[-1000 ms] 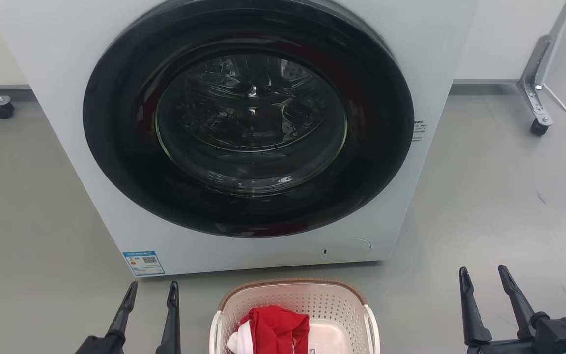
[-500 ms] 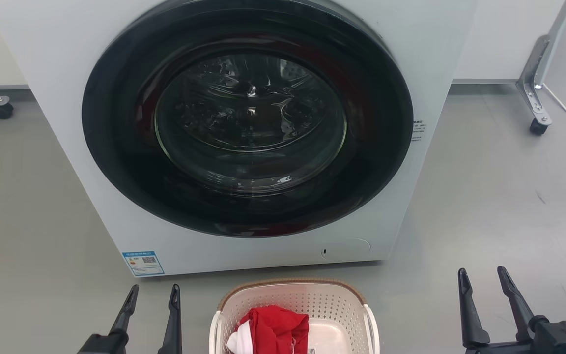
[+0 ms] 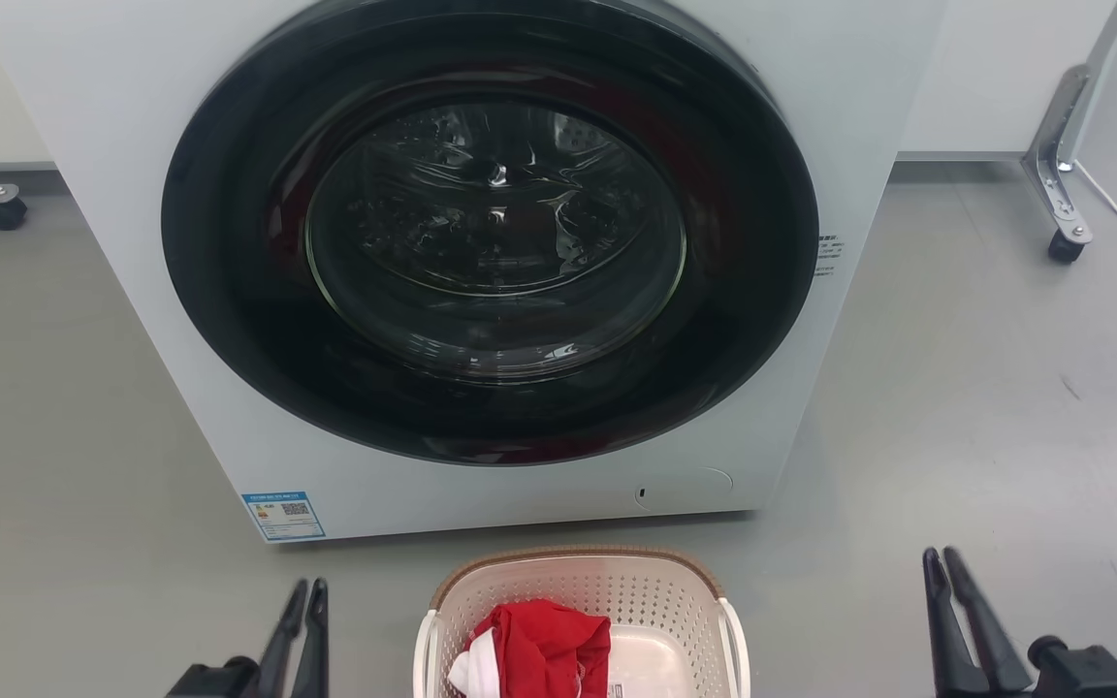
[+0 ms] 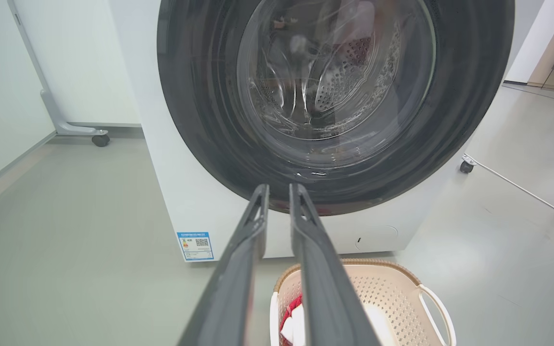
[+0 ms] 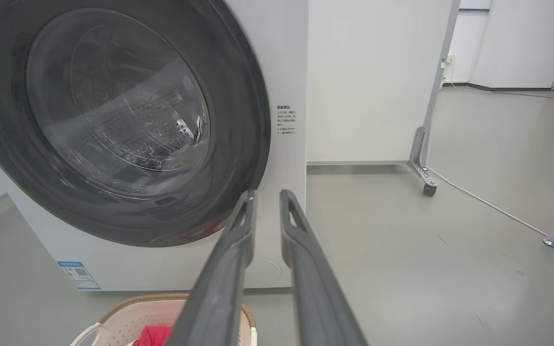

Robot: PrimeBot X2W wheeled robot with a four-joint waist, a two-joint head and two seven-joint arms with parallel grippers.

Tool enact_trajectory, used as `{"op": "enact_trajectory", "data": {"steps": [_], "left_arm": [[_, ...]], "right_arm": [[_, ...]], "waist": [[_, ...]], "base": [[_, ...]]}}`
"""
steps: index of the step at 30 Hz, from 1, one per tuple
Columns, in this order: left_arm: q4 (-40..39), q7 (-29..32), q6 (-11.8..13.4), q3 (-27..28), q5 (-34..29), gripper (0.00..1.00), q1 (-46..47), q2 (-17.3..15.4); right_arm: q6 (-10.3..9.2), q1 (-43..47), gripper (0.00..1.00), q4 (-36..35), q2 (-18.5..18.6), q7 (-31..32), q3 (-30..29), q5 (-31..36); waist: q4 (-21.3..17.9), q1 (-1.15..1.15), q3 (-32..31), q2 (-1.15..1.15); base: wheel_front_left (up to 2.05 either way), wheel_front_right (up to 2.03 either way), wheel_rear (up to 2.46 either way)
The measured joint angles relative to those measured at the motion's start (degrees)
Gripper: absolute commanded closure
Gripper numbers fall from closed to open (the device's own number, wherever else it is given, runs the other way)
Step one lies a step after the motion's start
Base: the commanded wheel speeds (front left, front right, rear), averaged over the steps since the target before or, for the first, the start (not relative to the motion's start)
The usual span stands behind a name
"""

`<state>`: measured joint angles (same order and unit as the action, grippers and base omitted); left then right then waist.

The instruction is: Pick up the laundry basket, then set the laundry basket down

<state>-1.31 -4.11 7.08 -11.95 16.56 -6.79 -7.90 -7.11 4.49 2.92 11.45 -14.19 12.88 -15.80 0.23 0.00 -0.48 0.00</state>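
The laundry basket [image 3: 573, 557] sits before the washer [image 3: 491, 233], between my left gripper [image 3: 310, 586] and right gripper [image 3: 940, 555], both half open and holding nothing.

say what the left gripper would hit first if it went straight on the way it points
The left gripper would probably meet the washing machine's white front, near the door ring's bottom; depth is unclear. The laundry basket lies below and right of that line.
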Motion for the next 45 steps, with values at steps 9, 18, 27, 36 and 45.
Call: {"op": "enact_trajectory", "data": {"steps": [9, 18, 27, 36, 45], "left_arm": [[2.40, 0.52, -0.59, 0.76, 2.42, 1.00, -0.74, 0.64], [3.93, 1.85, -2.07, 2.61, 11.58, 1.00, -0.34, 0.92], [5.23, 3.03, -3.13, 4.31, 18.73, 1.00, 0.88, 1.32], [6.80, 4.00, -4.43, 6.02, 25.81, 1.00, 2.19, 1.94], [8.44, 5.03, -5.67, 7.65, 32.72, 1.00, 3.21, 2.49]], "right_arm": [[0.66, 0.84, 1.00, 2.08, -1.09, 1.08, -0.93, -2.94], [2.13, 0.13, 1.00, 3.35, -1.93, 3.45, -3.13, -11.43], [3.45, -0.58, 1.00, 4.66, -2.77, 5.57, -5.15, -18.73], [4.67, -1.81, 1.00, 5.61, -3.46, 7.62, -7.09, -25.88], [5.99, -2.89, 1.00, 6.90, -4.22, 9.59, -9.04, -32.98]], "waist": [[-0.02, 0.00, 0.07, 0.00], [-0.04, 0.01, 0.14, 0.00], [-0.07, 0.00, 0.19, 0.00], [-0.09, 0.00, 0.24, 0.00], [-0.11, 0.00, 0.28, 0.00]], "base": [[0.00, 0.00, 0.00], [0.00, 0.00, 0.00], [0.00, 0.00, 0.00], [0.00, 0.00, 0.00], [0.00, 0.00, 0.00]]}}
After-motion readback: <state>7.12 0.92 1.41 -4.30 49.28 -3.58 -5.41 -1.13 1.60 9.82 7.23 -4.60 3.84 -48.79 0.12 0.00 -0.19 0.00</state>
